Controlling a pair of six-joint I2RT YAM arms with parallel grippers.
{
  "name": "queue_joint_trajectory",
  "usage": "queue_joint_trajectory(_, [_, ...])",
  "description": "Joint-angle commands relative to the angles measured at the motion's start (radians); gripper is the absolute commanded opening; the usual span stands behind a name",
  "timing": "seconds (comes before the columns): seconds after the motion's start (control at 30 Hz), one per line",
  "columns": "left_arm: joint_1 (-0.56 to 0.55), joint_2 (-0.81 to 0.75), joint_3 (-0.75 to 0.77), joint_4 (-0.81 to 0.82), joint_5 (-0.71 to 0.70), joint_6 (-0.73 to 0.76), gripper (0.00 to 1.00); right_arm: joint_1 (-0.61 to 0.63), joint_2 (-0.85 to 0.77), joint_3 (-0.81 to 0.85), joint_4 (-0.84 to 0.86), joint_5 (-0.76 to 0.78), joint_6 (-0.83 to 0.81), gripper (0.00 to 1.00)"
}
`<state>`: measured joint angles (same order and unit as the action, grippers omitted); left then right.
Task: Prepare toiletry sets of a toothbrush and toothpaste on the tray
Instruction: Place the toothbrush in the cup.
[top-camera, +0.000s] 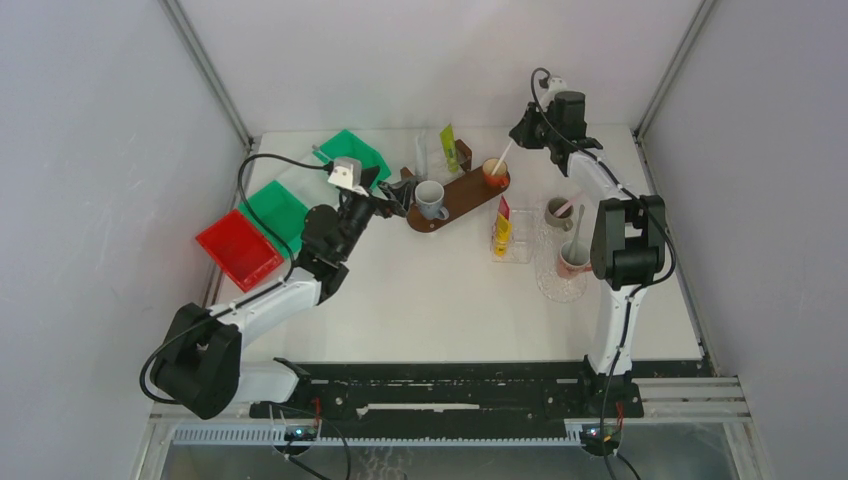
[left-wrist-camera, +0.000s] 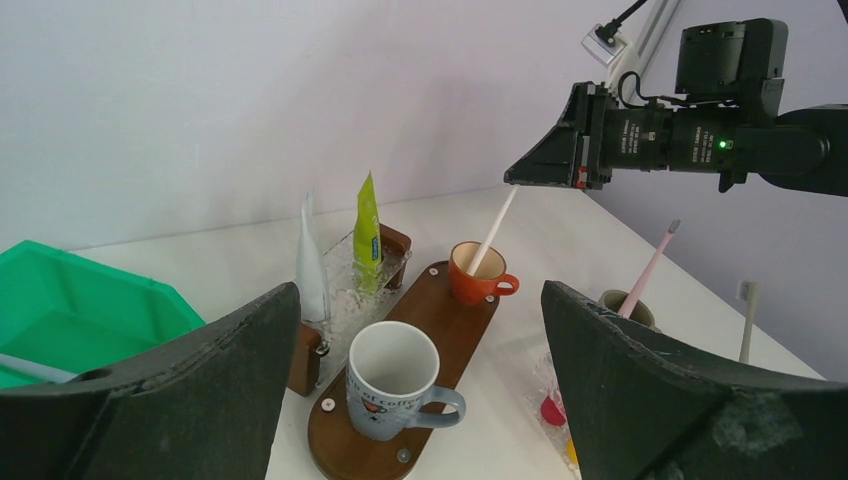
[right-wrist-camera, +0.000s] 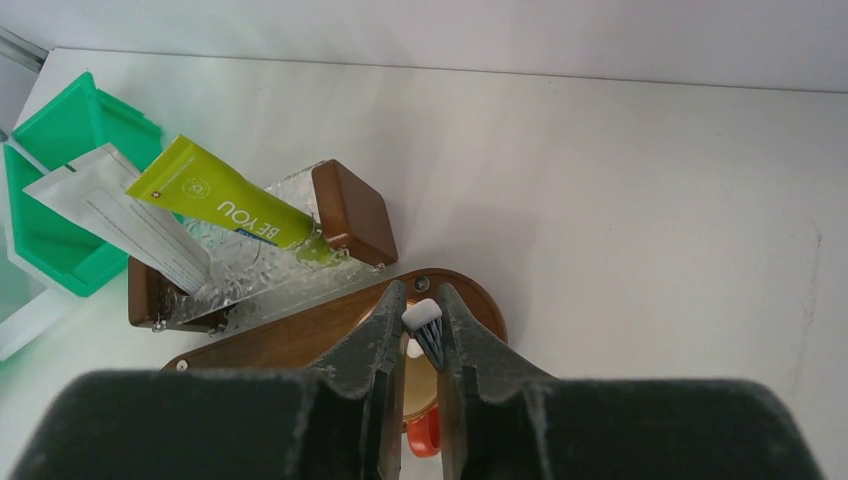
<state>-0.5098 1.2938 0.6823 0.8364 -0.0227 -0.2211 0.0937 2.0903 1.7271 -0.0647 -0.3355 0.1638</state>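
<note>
Right gripper (right-wrist-camera: 421, 300): narrow jaws pinched head of long white toothbrush (right-wrist-camera: 422, 320), handle in orange ceramic cup (left-wrist-camera: 475, 275) at 2 o'clock end of oval wooden tray (left-wrist-camera: 455, 330). Left gripper (left-wrist-camera: 420, 295) gaped wide, empty. Risk: snagged bristles (partial release) could tip cup.

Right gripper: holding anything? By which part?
Right gripper flanks the toothbrush at its bristle head, handle in the orange cup; clamped or loose cannot be told.
</note>
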Motion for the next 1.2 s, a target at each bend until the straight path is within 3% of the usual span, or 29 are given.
queue_joint_trajectory(0.0, [0.005, -0.039, -0.032, 0.066, 0.007, -0.015, 0.94, -0.002, 0.009, 0.047, 0.017, 0.018, 0.004, 0.23])
queue_joint_trajectory(0.37, [0.005, -0.039, -0.033, 0.069, 0.007, -0.014, 0.94, -0.009, 0.017, 0.049, 0.012, 0.015, 0.010, 0.31])
queue_joint_trajectory(0.63, [0.005, -0.042, -0.035, 0.070, 0.008, -0.012, 0.94, -0.015, 0.003, 0.049, 0.005, 0.004, 0.008, 0.49])
queue_joint_trajectory(1.17, [0.005, -0.049, -0.044, 0.075, 0.005, -0.009, 0.94, -0.031, -0.071, -0.027, 0.006, -0.002, -0.002, 0.60])
